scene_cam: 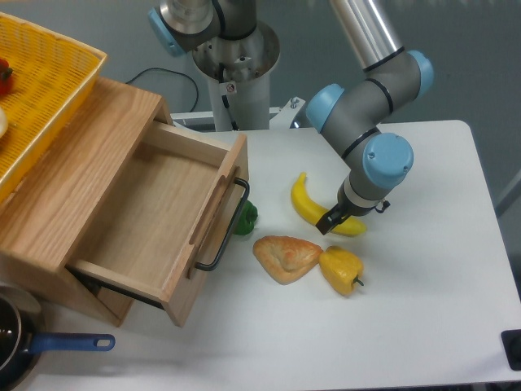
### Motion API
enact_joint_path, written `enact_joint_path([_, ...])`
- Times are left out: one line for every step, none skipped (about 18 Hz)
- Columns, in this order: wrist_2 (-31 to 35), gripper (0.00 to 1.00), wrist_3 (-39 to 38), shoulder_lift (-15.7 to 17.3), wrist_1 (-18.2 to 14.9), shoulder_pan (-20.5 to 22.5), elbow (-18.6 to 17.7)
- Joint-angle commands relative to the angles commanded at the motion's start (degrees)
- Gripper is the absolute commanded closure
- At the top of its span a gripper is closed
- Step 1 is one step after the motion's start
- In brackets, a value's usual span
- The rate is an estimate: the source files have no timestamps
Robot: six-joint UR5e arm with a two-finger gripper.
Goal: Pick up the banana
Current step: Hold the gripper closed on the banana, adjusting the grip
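Note:
The banana [308, 205], long, curved and bright yellow, lies on the white table [423, 293] right of centre. My gripper [332, 218] is down over the banana's right half, hanging from the blue-capped wrist. One dark finger [326, 221] rests against the banana's near edge. The other finger is hidden behind the wrist and the fruit, so the grip itself does not show. The banana rests on the table.
A tan triangular pastry [285, 257] and a yellow bell pepper [342, 270] lie just in front of the banana. A green pepper [246, 217] sits by the open wooden drawer [159, 216]. A yellow basket [41, 90] tops the drawer unit; a blue-handled pan [49, 346] is front left.

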Motion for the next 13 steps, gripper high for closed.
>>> enact_joint_path([0.1,0.0,-0.4,0.0,0.0,-0.2,0.0])
enact_joint_path([0.1,0.0,-0.7,0.0,0.0,-0.2,0.1])
enact_joint_path([0.1,0.0,-1.1,0.1,0.0,-0.2,0.1])
enact_joint_path([0.2,0.0,-1.2,0.1,0.0,-0.2,0.0])
enact_joint_path([0.3,0.0,-1.3,0.2,0.0,-0.3,0.0])
enact_joint_path([0.2,0.0,-1.5,0.2,0.0,-0.3,0.0])
enact_joint_path([0.2,0.0,-1.6,0.2,0.0,-0.4,0.0])
enact_joint_path([0.2,0.0,-1.7,0.1,0.0,-0.4,-0.1])
enact_joint_path([0.2,0.0,-1.7,-0.1,0.0,-0.4,-0.1])
enact_joint_path([0.1,0.0,-1.7,-0.2,0.0,-0.4,-0.2])
enact_joint_path([0.1,0.0,-1.7,-0.2,0.0,-0.4,-0.2])
enact_joint_path([0.1,0.0,-1.7,-0.2,0.0,-0.5,-0.3])
enact_joint_path([0.1,0.0,-1.7,-0.2,0.0,-0.6,-0.3])
